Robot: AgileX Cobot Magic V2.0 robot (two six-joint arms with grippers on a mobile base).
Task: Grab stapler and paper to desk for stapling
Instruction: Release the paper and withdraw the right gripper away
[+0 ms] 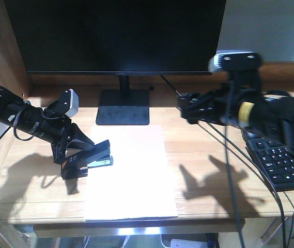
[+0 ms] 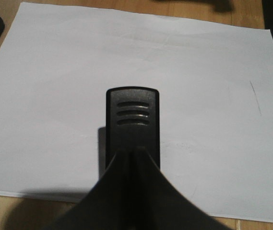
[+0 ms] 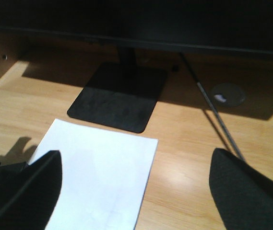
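The left fingers are pressed together on the stapler, which is pinched at its rear end and held tilted, its nose turned toward 3 o'clock. In the left wrist view the ribbed black nose is seen over the paper, just inside the sheet's 9 o'clock edge. Whether the stapler's underside touches the sheet cannot be told. The paper is laid flat on the table, its long sides running from 12 to 6 o'clock and its near edge close to the table's front rim.

The right fingers are spread wide, with nothing between them. They are held in the air at about 2 o'clock from the paper, well apart from the stapler.

At the paper's 12 o'clock the flat black stand of a dark monitor is set. A black keyboard is placed at the table's 3 o'clock end.
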